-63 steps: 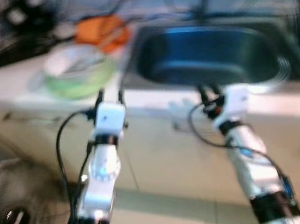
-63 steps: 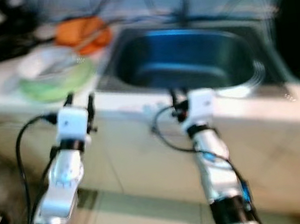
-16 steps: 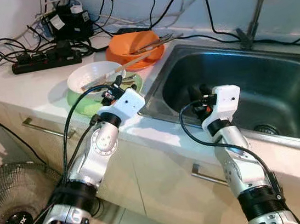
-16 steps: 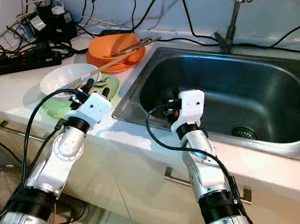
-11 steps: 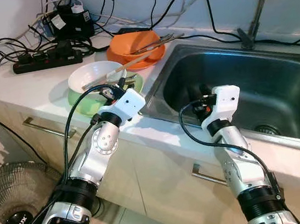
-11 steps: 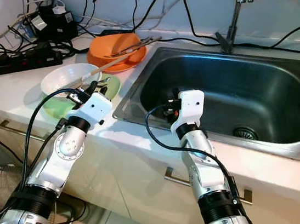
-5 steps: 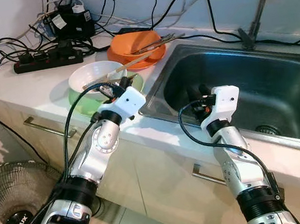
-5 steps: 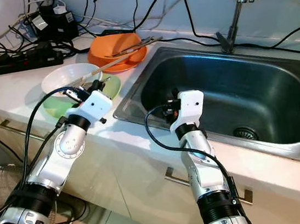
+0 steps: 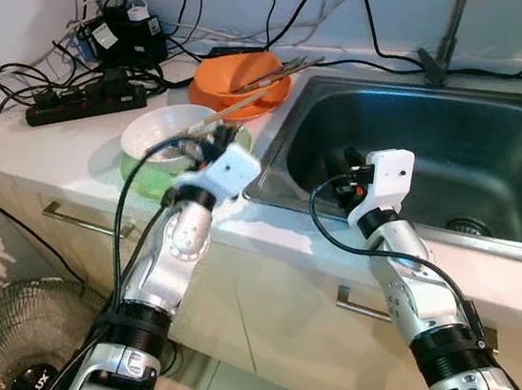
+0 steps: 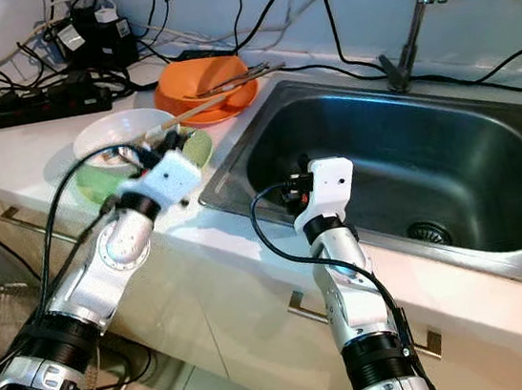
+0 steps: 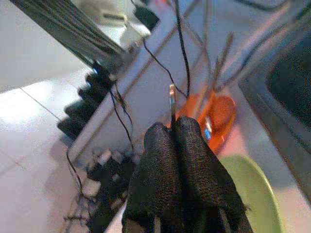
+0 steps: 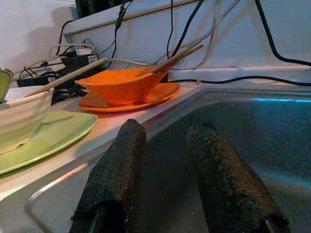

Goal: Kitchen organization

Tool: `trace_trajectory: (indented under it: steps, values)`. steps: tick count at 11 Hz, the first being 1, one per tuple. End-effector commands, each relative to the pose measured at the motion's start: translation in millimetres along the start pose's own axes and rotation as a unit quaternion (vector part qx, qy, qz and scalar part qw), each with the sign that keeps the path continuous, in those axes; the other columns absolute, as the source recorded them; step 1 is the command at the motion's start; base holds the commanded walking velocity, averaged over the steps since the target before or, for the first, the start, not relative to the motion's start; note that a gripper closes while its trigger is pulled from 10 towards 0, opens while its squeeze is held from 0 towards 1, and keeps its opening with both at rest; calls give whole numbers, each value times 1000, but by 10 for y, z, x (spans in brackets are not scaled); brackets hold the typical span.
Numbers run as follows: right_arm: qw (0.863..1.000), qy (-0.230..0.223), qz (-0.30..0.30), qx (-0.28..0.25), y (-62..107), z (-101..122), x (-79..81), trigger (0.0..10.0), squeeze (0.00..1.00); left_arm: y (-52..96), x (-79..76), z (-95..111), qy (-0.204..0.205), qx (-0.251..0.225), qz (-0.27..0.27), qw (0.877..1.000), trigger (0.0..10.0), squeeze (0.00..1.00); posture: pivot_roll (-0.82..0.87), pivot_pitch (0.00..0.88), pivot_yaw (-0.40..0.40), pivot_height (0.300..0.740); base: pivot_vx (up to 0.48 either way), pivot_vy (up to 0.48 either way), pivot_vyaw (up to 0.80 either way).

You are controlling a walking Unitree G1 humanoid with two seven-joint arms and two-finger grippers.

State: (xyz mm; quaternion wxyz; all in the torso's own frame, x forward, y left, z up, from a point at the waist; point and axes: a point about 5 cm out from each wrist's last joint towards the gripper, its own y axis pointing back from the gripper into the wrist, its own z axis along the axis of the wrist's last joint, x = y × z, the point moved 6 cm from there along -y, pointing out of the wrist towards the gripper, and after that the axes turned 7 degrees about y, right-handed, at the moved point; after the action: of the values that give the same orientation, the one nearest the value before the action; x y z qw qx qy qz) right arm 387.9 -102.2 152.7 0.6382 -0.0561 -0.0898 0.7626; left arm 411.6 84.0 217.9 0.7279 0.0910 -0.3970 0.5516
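Left gripper (image 11: 176,127) pinched on thin metal utensil (image 11: 171,99), lifted beyond white bowl (image 9: 168,130); slip risked by narrow grip. Right gripper (image 12: 165,145) parted, empty, sink (image 9: 485,141) beyond fingertips.

A white bowl (image 9: 164,129) sits on a green plate (image 9: 149,183); behind, an orange bowl (image 9: 229,79) holds chopsticks (image 9: 269,72).

My left fingers (image 9: 214,145) hang over a white counter (image 9: 62,144). Just beneath them lies a green plate (image 9: 148,181); beyond them an orange plate (image 9: 220,99). A black power strip (image 9: 85,105) lies well off to their left, and a steel sink (image 9: 407,137) to their right.
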Motion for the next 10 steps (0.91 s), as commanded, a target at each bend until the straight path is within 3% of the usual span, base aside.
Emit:
trace_trajectory:
  steps: [1,4,6,8,9,10]
  values:
    - [1000,-5,-1,5,8,-31,-8,10000,0,-41,88,183,9,-29,16,999,10000,0,148,24,15,740,0,0,0]
    - [1000,-6,3,6,-4,-34,13,10000,0,-83,134,523,30,-82,24,996,10000,0,152,21,11,740,0,0,0]
    - [1000,-6,4,5,-11,-32,15,10000,0,-66,97,663,66,-107,14,992,10000,0,152,19,11,740,0,0,0]
    - [1000,-3,6,2,-18,-15,16,10000,0,-31,86,938,114,-161,8,980,10000,0,153,13,11,740,0,0,0]
    - [1000,-2,7,-2,-29,7,7,10000,204,-32,68,1000,139,-170,0,976,10000,0,153,11,12,740,0,0,0]
    - [1000,1,10,-12,-51,58,-9,10000,1000,-37,-4,1032,181,-169,-19,969,10000,0,151,9,14,740,0,0,0]
